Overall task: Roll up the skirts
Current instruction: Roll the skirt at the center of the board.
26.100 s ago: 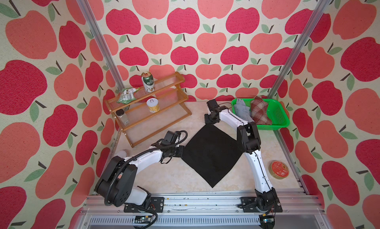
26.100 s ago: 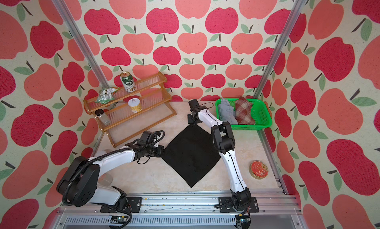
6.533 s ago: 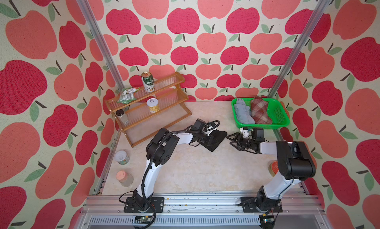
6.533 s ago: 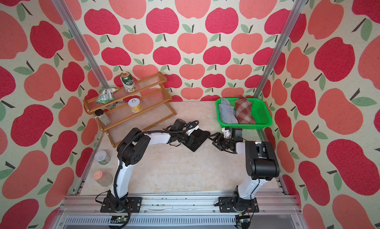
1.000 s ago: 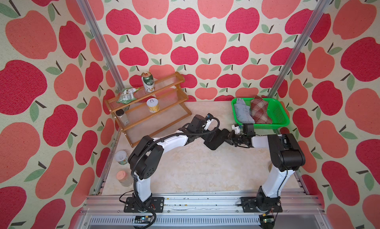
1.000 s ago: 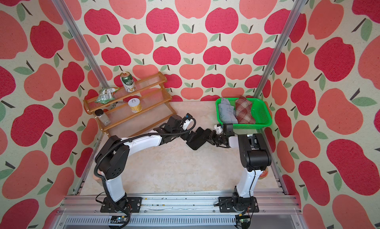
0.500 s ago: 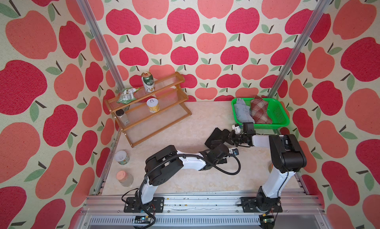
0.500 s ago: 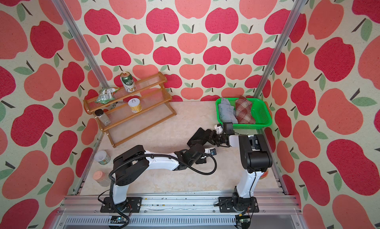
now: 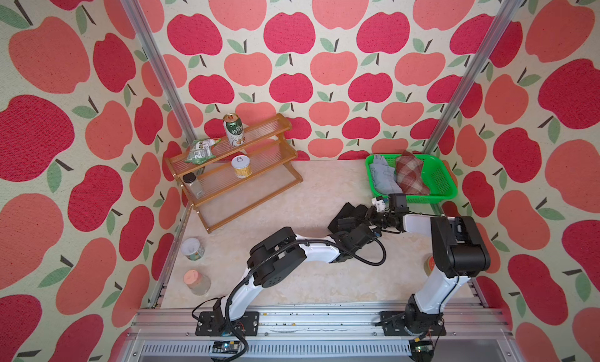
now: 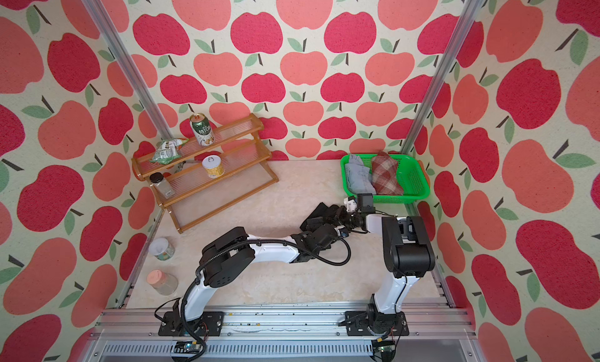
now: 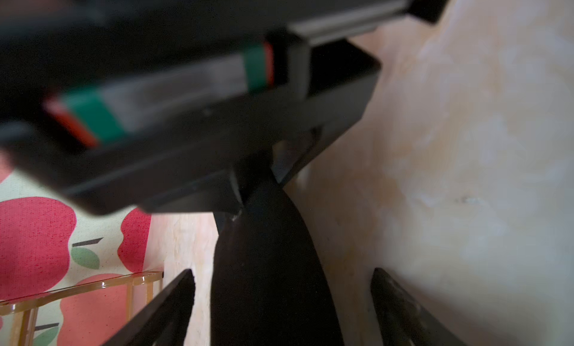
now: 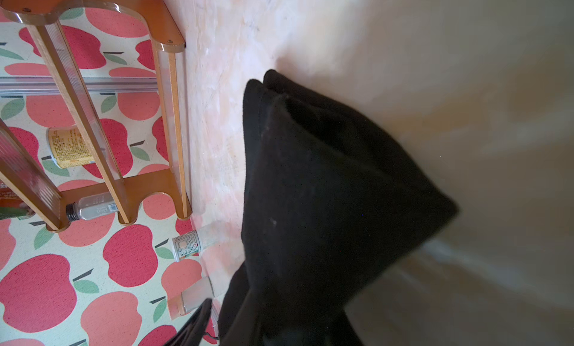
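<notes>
Now, far left of the top views, the wooden rack (image 9: 232, 168) with its can and jars is out of play. Toward centre, the left gripper (image 9: 352, 228) reaches in under the black skirt (image 9: 347, 214), and the left wrist view shows its fingers (image 11: 174, 304) spread either side of the dark cloth, gripping nothing. The black skirt is a compact folded bundle held up just above the table (image 9: 292, 279), right of centre, near the basket's front edge. The right gripper (image 9: 373, 216) is clamped on the bundle's end; its wrist view shows the cloth (image 12: 326, 189) running straight out from the jaws. At the upper right, the green basket (image 10: 418, 181) holds the denim skirt (image 10: 357, 175) and the plaid skirt (image 10: 386, 175), both rolled and side by side. So I'd say two are done, and the black one looks only folded and still needs rolling.
</notes>
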### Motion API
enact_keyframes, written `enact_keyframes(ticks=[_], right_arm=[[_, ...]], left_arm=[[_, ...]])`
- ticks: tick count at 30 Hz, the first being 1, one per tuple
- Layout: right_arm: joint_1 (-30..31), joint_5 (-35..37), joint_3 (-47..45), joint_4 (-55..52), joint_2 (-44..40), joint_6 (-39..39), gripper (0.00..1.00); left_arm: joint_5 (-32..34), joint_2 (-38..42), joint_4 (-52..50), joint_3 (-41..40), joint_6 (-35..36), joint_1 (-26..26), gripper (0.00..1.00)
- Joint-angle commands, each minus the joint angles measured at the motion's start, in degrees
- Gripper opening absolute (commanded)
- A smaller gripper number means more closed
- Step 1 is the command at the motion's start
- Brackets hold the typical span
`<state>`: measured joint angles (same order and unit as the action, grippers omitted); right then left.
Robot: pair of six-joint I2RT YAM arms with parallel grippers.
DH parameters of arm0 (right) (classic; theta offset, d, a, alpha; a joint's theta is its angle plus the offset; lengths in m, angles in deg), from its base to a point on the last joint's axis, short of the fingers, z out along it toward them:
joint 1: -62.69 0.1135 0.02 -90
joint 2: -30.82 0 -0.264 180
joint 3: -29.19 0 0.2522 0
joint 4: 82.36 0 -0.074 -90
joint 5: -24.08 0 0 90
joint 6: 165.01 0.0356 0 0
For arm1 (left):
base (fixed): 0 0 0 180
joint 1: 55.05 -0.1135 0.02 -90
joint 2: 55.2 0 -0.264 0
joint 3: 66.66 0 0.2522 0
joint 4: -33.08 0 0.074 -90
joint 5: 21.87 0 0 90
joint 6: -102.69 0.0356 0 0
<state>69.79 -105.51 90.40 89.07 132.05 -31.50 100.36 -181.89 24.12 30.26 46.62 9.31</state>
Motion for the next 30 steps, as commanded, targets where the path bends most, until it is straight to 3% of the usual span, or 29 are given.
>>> enact_keyframes(ticks=[1,4,7,9,12,18,25,30], right_arm=[[-1.23,0.86,-0.92,-0.08,-2.50,-1.58,0.14],[-1.62,0.83,-1.22,-0.40,-2.86,-1.85,0.15],[-1.95,0.93,-1.32,-0.53,-3.37,-1.96,0.15],[-2.17,0.75,-1.44,-0.53,-3.79,-2.01,0.21],[-3.04,0.36,-2.12,0.58,-5.25,-1.34,0.60],[-5.78,-3.96,-5.52,8.09,-7.64,2.03,0.98],[-6.65,-6.90,-7.95,10.93,-7.12,2.43,0.99],[-6.44,-7.11,-9.44,12.47,-6.36,1.94,0.99]], left_arm=[[1.96,-3.22,-9.63,1.30,-3.32,-0.91,0.55],[1.74,-4.66,-12.69,3.05,-3.83,-1.26,0.24],[0.78,-5.23,-14.20,4.21,-4.40,-1.31,0.11],[-1.99,-4.16,-14.54,4.08,-6.22,-1.68,0.10],[-8.76,-1.47,-15.00,3.32,-11.08,-3.25,0.09],[-26.05,4.21,-12.47,-0.20,-22.59,-9.23,0.09],[-45.49,6.94,-2.64,-6.11,-33.26,-15.34,0.10],[-59.94,6.53,9.69,-10.64,-42.67,-19.25,0.11]])
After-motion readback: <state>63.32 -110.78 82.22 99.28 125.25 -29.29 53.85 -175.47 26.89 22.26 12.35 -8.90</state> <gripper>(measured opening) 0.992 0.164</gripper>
